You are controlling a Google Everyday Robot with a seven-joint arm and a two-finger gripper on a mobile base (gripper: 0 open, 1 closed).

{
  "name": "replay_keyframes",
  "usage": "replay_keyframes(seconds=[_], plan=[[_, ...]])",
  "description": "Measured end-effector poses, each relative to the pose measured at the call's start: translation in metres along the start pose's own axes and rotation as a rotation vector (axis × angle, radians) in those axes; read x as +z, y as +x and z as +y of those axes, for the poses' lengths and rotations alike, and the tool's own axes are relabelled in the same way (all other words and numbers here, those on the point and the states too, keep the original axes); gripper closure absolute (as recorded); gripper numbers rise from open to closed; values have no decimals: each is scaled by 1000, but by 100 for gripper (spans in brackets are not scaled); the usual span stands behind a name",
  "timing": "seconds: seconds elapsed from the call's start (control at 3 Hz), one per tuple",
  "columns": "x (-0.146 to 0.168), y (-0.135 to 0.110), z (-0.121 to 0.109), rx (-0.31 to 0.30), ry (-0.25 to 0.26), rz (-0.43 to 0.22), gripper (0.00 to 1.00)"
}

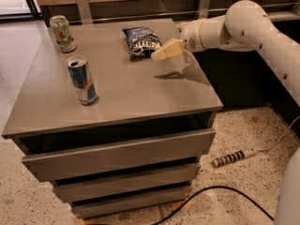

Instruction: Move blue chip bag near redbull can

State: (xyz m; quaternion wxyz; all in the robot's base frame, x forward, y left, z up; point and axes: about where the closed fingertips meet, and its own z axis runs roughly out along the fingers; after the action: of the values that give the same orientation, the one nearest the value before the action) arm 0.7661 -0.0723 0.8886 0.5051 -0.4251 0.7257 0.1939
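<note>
Far side of desk [140, 95]: blue chip bag [141, 40] flat, hand [158, 56] at its right corner — grip width and contact impossible to tell. Well apart front-left, redbull can [83, 80] upright; shorter can [62, 33] at far-left corner.

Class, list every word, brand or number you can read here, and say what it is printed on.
On the blue chip bag: white lettering, too blurred to read.
On the redbull can: a red mark, no legible words.
On the white-and-green can: nothing legible.
On the gripper, just right of the bag: no text.
</note>
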Motion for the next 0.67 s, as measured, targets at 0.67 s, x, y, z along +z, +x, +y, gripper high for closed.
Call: replay_keyframes(seconds=[0.67], plan=[[43,8,-14,-27,9,48,0]])
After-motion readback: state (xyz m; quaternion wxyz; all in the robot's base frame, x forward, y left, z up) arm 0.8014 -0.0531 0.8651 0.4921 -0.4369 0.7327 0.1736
